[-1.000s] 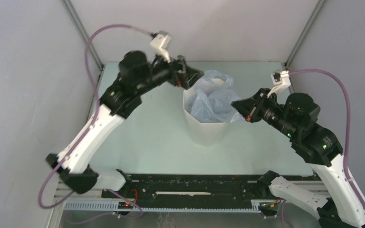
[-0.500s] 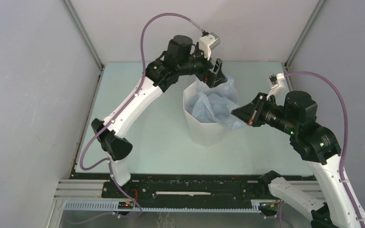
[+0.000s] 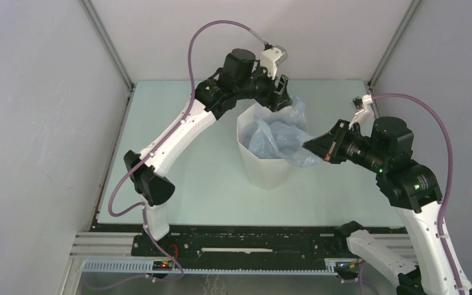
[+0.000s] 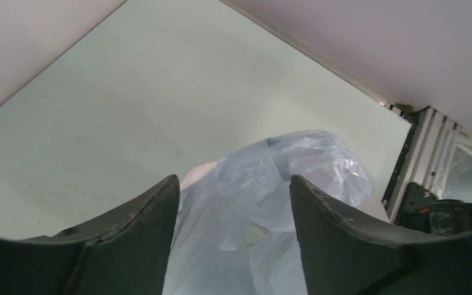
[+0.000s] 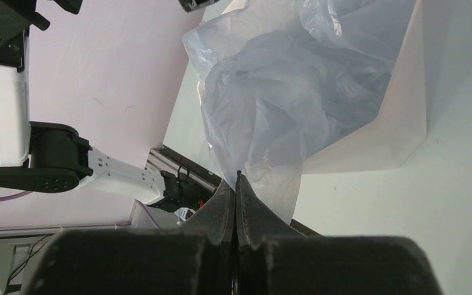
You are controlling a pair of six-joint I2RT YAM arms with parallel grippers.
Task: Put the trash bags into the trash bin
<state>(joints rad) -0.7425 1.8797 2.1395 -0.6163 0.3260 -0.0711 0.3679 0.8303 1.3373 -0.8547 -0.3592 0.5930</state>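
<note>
Right end effector (image 3: 309,146) of mine is clamped shut on a fold of the thin translucent pale-blue plastic film bag (image 3: 276,132) at the right rim of the tall white faceted plastic bin (image 3: 267,169). Most of the bag sits bunched inside the bin, spilling over that rim. My left end effector (image 4: 233,184) hovers with its fingers spread apart, just above the bag's peak at the bin's far rim.
</note>
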